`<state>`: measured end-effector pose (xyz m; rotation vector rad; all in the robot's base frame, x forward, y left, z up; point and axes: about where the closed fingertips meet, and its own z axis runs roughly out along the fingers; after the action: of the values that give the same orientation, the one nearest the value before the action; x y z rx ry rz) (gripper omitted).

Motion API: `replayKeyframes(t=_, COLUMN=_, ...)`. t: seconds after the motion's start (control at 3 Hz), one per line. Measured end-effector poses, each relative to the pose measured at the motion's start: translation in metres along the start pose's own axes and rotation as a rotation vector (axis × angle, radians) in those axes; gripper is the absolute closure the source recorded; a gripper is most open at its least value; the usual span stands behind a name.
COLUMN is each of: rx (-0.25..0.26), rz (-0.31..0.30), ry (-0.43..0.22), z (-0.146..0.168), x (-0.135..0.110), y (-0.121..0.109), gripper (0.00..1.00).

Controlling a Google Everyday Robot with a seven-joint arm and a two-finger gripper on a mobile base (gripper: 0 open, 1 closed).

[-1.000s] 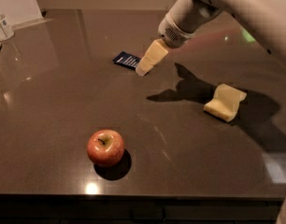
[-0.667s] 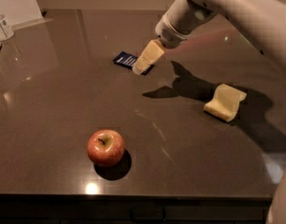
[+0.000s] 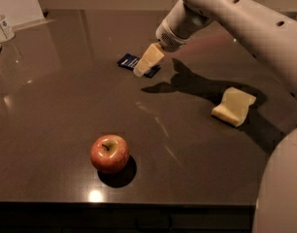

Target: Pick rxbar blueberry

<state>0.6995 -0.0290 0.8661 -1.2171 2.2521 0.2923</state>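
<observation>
The rxbar blueberry (image 3: 128, 61) is a flat dark navy bar with white lettering, lying on the dark table toward the back centre. My gripper (image 3: 144, 66) hangs from the white arm coming in from the upper right. Its pale fingertips sit over the bar's middle and hide it.
A red apple (image 3: 109, 152) stands near the front edge. A pale yellow sponge-like block (image 3: 233, 106) lies at the right. Clear bottles (image 3: 3, 26) stand at the far left edge. The dark table (image 3: 56, 110) has its front edge at the bottom of the view.
The gripper has moved left and down toward the bar, and now covers the bar's middle. The apple and the yellow block have not moved.
</observation>
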Motion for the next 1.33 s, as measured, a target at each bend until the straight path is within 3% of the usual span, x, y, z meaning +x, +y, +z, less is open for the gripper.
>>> replayKeyframes(t=0.67, rx=0.001, rz=-0.001, ry=0.007, z=0.031, x=-0.01, y=-0.014, gripper=0.0)
replayKeyframes(t=1.0, rx=-0.004, rz=-0.011, ry=0.016, z=0.042, x=-0.016, y=-0.014, gripper=0.16)
replayKeyframes(t=1.33, rx=-0.005, rz=-0.014, ry=0.027, z=0.048, x=-0.018, y=-0.013, gripper=0.39)
